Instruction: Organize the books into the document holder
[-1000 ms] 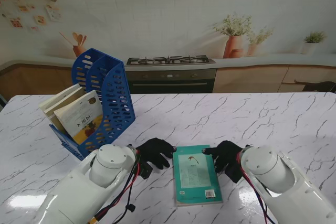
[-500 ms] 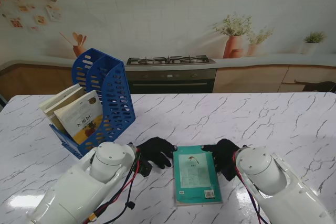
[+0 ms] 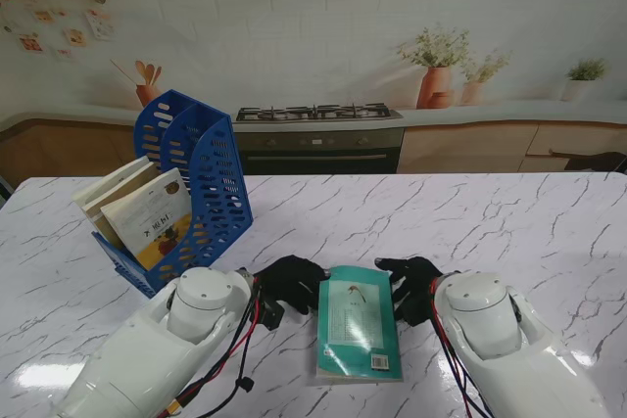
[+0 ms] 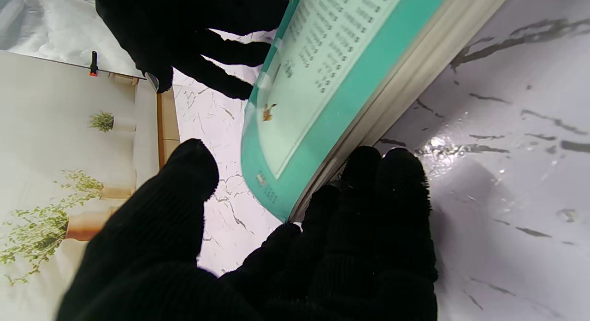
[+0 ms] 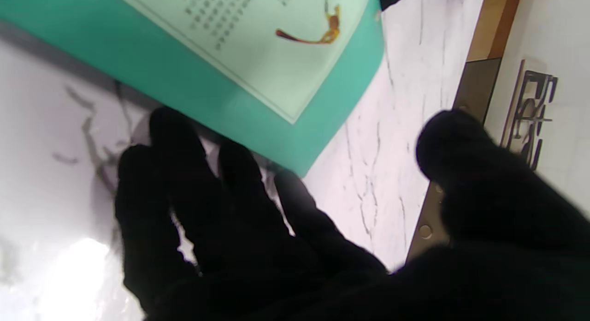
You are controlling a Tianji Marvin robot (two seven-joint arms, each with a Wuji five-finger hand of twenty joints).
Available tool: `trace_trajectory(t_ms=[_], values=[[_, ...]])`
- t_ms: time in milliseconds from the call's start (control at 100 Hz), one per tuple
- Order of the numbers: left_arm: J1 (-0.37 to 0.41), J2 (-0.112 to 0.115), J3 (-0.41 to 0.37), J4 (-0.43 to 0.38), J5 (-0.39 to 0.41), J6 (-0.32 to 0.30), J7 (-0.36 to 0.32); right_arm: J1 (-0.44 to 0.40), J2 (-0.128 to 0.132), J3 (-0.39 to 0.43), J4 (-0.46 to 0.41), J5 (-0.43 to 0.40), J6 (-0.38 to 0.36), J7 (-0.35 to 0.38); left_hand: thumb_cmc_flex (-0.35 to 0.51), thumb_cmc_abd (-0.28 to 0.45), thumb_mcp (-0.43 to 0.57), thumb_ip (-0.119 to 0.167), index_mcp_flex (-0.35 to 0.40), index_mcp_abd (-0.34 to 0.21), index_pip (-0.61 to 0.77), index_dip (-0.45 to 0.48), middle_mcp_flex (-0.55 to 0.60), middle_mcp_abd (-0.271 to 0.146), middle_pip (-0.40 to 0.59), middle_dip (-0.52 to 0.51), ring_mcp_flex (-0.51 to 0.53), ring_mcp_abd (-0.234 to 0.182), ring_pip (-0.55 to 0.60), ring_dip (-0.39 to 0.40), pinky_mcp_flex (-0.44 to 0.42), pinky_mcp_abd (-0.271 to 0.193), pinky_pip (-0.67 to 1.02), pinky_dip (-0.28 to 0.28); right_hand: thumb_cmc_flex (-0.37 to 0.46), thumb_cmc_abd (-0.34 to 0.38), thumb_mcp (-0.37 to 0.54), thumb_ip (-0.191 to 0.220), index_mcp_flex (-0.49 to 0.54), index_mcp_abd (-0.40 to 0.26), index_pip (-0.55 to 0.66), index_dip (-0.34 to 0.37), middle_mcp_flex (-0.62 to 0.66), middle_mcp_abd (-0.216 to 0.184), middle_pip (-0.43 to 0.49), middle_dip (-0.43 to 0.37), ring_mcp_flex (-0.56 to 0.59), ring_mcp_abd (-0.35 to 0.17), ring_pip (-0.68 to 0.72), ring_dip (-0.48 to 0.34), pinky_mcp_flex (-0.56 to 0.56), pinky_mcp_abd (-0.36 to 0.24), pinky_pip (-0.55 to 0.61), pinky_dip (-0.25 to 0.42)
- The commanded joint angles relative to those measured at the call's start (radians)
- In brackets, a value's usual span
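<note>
Both hands, left hand [image 3: 287, 283] and right hand [image 3: 412, 286], press with spread fingers against the two sides of the teal book [image 3: 357, 333] lying between them on the marble table [image 3: 509, 222], neither yet gripping it, so they should squeeze evenly before lifting toward the blue document holder [image 3: 201, 178]

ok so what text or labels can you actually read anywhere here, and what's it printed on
None reads clearly.
Teal paperback book: columns of small printed characters on its pale cover panel, too small and blurred to quote; barcode near its near edge, digits unreadable.
Cream book with fruit picture in the blue perforated plastic document holder: dark title characters, too small to read.
Small pictures on the back wall: no text legible.
</note>
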Motion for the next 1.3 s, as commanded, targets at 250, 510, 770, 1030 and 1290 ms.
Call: trace_trajectory(t_ms=[250, 510, 770, 1030, 1290], values=[[0.049, -0.022, 0.027, 0.045, -0.006, -0.031, -0.022, -0.042, -0.052, -0.030, 0.025, 0.062, -0.016, -0.024, 0.017, -0.001, -0.006, 0.019, -0.005, -0.055, -0.032, 0.019, -0.041, -0.103, -0.117, -0.073, -0.017, -0.047, -0.009, 0.037, -0.076, 0.097, 0.026, 0.035, 0.026, -0.031, 0.019, 0.013, -0.067, -0.092, -0.001, 0.030, -0.136, -0.176, -0.137, -0.079, -0.120, -0.292, -0.237, -0.107, 0.051, -0.046, -0.035, 0.040], [0.063, -0.046, 0.022, 0.050, -0.011, -0.087, 0.067, -0.041, -0.055, -0.032, 0.030, 0.075, -0.013, -0.026, 0.115, -0.129, 0.253, -0.005, 0.109, -0.085, 0.003, 0.042, 0.074, -0.171, 0.026, 0.045, 0.129, -0.131, 0.208, 0.212, 0.172, -0.125, 0.230, -0.023, 0.044, -0.035, 0.025, 0.017, -0.076, -0.124, 0.002, 0.060, -0.153, -0.205, -0.086, -0.061, -0.108, -0.347, -0.160, -0.065, 0.072, -0.066, -0.005, 0.063], [0.072, -0.052, 0.015, 0.046, 0.010, -0.101, 0.111, -0.044, -0.051, -0.028, 0.023, 0.065, -0.026, -0.023, 0.346, -0.197, 0.175, -0.056, 0.218, -0.136, 0.038, 0.087, 0.319, -0.271, -0.055, 0.412, 0.223, -0.137, 0.240, 0.318, 0.268, -0.190, 0.280, -0.121, 0.451, -0.089, 0.233, -0.110, 0.113, -0.414, 0.547, 0.092, 0.204, -0.390, 0.105, 0.173, 0.136, -0.501, 0.326, 0.178, 0.356, -0.283, 0.309, 0.272], [0.089, -0.053, 0.004, 0.018, 0.008, -0.146, 0.137, -0.055, -0.015, -0.022, 0.019, 0.043, -0.150, 0.063, 0.302, -0.192, 0.150, -0.052, 0.236, -0.167, 0.040, 0.088, 0.319, -0.252, -0.118, 0.335, 0.193, -0.131, 0.218, 0.280, 0.214, -0.153, 0.273, -0.107, 0.510, -0.029, 0.424, -0.125, 0.313, -0.600, 0.796, 0.470, 0.261, -0.449, 0.270, 0.423, 0.226, -0.567, 0.682, 0.312, 0.540, -0.393, 0.492, 0.344], [0.156, -0.013, -0.063, -0.101, 0.086, -0.240, 0.126, -0.093, 0.027, 0.004, -0.064, -0.058, -0.313, 0.129, 0.021, -0.075, 0.055, -0.003, 0.055, -0.358, 0.180, 0.117, -0.012, -0.234, -0.216, -0.081, -0.212, 0.008, -0.140, 0.078, -0.333, 0.063, 0.043, 0.121, 0.548, 0.049, 0.431, -0.149, 0.357, -0.678, 1.001, 0.615, 0.219, -0.497, 0.352, 0.624, 0.210, -0.649, 0.845, 0.378, 0.570, -0.438, 0.537, 0.403]])
